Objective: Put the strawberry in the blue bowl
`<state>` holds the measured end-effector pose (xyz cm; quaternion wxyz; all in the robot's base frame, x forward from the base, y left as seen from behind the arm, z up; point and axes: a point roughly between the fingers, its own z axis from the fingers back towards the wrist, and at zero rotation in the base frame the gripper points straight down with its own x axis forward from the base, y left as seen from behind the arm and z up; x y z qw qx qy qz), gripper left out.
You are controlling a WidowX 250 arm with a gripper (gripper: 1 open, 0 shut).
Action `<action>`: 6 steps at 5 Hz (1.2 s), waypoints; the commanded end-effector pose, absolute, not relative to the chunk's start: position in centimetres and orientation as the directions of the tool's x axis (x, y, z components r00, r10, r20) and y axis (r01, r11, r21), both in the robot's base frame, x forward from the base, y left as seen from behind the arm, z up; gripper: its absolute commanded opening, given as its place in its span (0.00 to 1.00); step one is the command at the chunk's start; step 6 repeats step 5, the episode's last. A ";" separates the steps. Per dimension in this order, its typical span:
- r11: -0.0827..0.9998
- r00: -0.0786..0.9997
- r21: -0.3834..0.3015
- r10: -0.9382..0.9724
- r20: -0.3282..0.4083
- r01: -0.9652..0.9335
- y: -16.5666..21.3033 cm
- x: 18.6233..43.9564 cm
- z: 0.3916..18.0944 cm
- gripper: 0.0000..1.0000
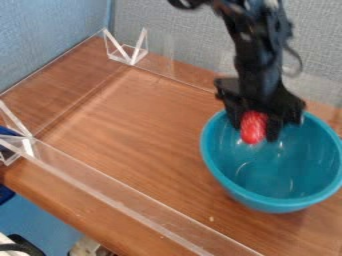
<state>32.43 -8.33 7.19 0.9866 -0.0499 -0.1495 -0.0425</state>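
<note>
A small red strawberry hangs between the black fingers of my gripper, which is shut on it. The gripper and the fruit sit just above the inside of the large teal-blue bowl, over its far left part near the rim. The bowl rests on the wooden table at the right, and its bottom shows nothing but glossy reflections. The dark arm comes down from the top of the camera view.
A low clear acrylic wall frames the brown wooden table, with clear brackets at the far corner and the left edge. A blue-grey panel stands behind at the left.
</note>
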 end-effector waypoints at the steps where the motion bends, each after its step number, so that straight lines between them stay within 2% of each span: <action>1: 0.990 0.939 -0.079 -0.084 0.333 0.117 -9.3 33.7 6.8 0.00; 4: 0.986 0.949 -0.069 -0.124 0.288 0.150 -11.0 34.1 3.9 0.00; 5: 0.987 0.954 -0.064 -0.127 0.270 0.150 -11.2 33.7 3.4 1.00; 6: 0.987 0.954 -0.064 -0.127 0.270 0.150 -11.2 33.7 3.4 1.00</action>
